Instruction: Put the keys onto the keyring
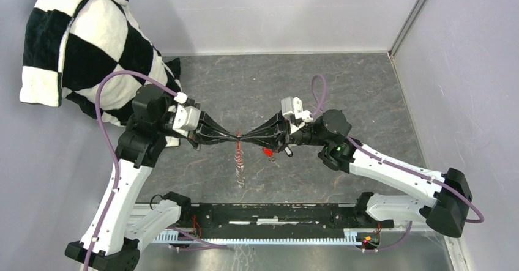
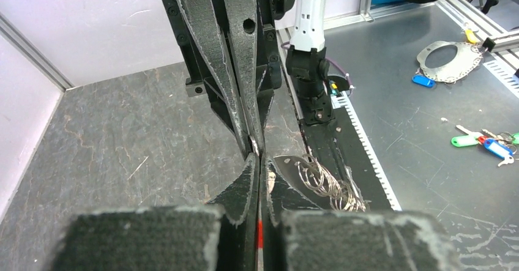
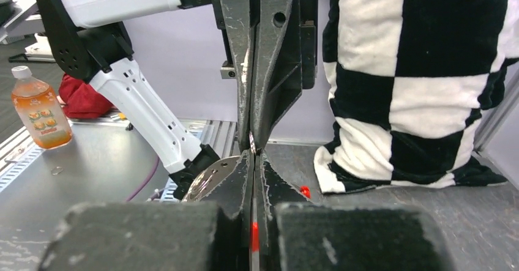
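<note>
- Cloth point(image 1: 79, 44), checked black and white, hangs at the far left.
- Left gripper point(image 1: 232, 137) is clenched, its tips pressed against the other arm's tips in the middle of the scene.
- Keyring point(image 1: 238, 161), a red fob with a silvery chain, shows just on the near side of that meeting point, under the tips. I cannot tell which gripper pinches it.
- Right gripper point(image 1: 242, 138) is clenched too, reaching in from the right.
- Red-headed key point(image 1: 267, 152) and black-headed key point(image 1: 287, 152) lie just on the near side of its fingers, right of the fob.
</note>
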{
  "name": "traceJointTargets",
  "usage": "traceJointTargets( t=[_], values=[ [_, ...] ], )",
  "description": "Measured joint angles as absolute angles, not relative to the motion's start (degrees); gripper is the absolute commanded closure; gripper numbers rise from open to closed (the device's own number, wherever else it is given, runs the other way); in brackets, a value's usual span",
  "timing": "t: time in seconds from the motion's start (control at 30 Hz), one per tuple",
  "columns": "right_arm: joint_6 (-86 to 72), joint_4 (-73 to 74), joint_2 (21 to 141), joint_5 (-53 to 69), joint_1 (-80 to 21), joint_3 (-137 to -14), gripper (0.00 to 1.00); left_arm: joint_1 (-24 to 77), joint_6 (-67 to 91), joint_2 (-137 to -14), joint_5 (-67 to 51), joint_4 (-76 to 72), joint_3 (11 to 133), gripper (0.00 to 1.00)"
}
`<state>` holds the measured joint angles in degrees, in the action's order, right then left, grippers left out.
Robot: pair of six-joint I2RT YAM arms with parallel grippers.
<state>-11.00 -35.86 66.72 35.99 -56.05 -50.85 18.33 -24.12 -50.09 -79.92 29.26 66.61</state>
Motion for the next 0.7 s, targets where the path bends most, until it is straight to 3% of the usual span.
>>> traceJointTargets(
  t=[0.07,0.17,0.4,0.7],
  values=[
    [-10.31,-33.71,66.54,35.55,-56.03,-51.53,0.99,18.33,-24.27,-49.84,-79.37,29.89,66.52,0.83],
    [-8.1,-27.77,66.11,33.98,-56.1,-53.19,0.99,18.37,-27.7,-49.43,-76.97,32.97,66.46,0.74],
    [-1.41,-11.73,66.17,31.44,-56.14,-58.52,0.99,18.39,-39.53,-49.34,-70.85,43.2,66.3,0.72],
    [1.19,-6.7,67.7,32.64,-56.14,-61.39,0.99,18.46,-44.95,-51.07,-67.53,48.58,66.3,0.74]
  ],
)
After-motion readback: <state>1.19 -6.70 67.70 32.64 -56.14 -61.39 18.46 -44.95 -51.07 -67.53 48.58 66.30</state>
